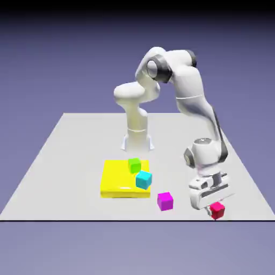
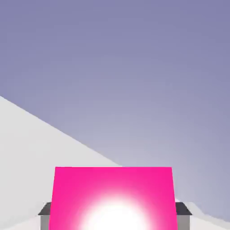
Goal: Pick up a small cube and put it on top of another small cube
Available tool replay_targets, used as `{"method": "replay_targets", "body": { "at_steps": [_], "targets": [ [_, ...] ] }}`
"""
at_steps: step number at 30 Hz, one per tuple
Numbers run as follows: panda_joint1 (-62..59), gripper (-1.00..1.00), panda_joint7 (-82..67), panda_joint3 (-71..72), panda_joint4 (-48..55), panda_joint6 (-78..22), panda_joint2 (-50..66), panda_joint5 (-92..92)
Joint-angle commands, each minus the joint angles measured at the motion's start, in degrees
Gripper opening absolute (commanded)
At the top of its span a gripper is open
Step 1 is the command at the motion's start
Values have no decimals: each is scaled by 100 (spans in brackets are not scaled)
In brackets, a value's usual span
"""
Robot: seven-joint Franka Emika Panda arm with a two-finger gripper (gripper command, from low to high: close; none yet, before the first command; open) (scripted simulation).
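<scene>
The small red cube (image 1: 217, 211) sits near the table's front edge, on the exterior view's right. My gripper (image 1: 215, 206) reaches down over it with its jaws on either side. In the hand view the cube (image 2: 112, 193) fills the bottom middle, brightly lit, and a grey fingertip (image 2: 45, 210) presses against each of its two side faces, so the gripper (image 2: 114, 218) is shut on it. I cannot tell whether the cube rests on the table or is just off it. Three other small cubes are in view: magenta (image 1: 165, 201), cyan (image 1: 143, 179) and green (image 1: 134, 165).
A flat yellow block (image 1: 115, 180) lies left of the middle; the green cube stands on its far right corner and the cyan cube at its right edge. The magenta cube stands on the table between the block and my gripper. The table's front edge (image 1: 134, 219) is close below the red cube.
</scene>
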Motion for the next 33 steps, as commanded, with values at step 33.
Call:
{"method": "replay_targets", "body": {
  "at_steps": [33],
  "targets": [
    [-4123,-100,-7222,2308,-1767,-2013,-2552,3647]
  ]
}}
